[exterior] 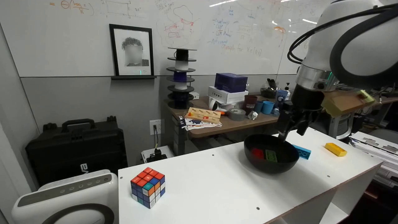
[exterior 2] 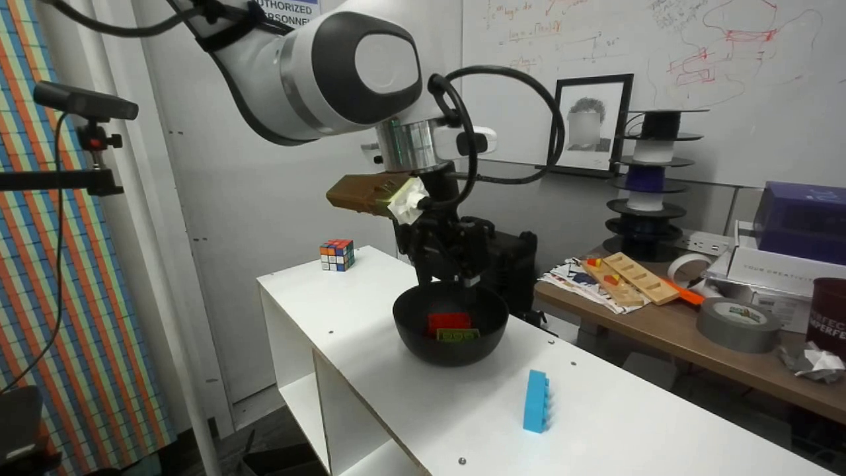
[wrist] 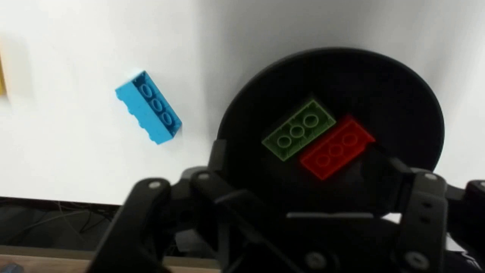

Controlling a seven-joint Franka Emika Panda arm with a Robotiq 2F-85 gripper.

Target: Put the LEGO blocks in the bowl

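Pincer (wrist: 295, 149) spread wide, nothing in its grip, hangs over the bowl (exterior: 272, 168); can't tell if a tip touches the rim. Red block (wrist: 337, 148) and green block (wrist: 299, 131) lie below the pincer, in the bowl, side by side, hollow undersides up; the wall pens them in, so likely no fixing needed. Blue block (wrist: 147, 108) is to one side of the pincer, outside the rim, resting on its long side on the white shelf (exterior: 202, 186). Yellow block (exterior: 335, 149) sits farther from the pincer, beyond the blue. Two in, two to go. Blue is the likely next pick, being nearer the pincer; it lies slanted to the jaws, so they may need a turn to pinch its narrow width. Puzzle cube (exterior: 148, 187) well away from the pincer, presumably clutter
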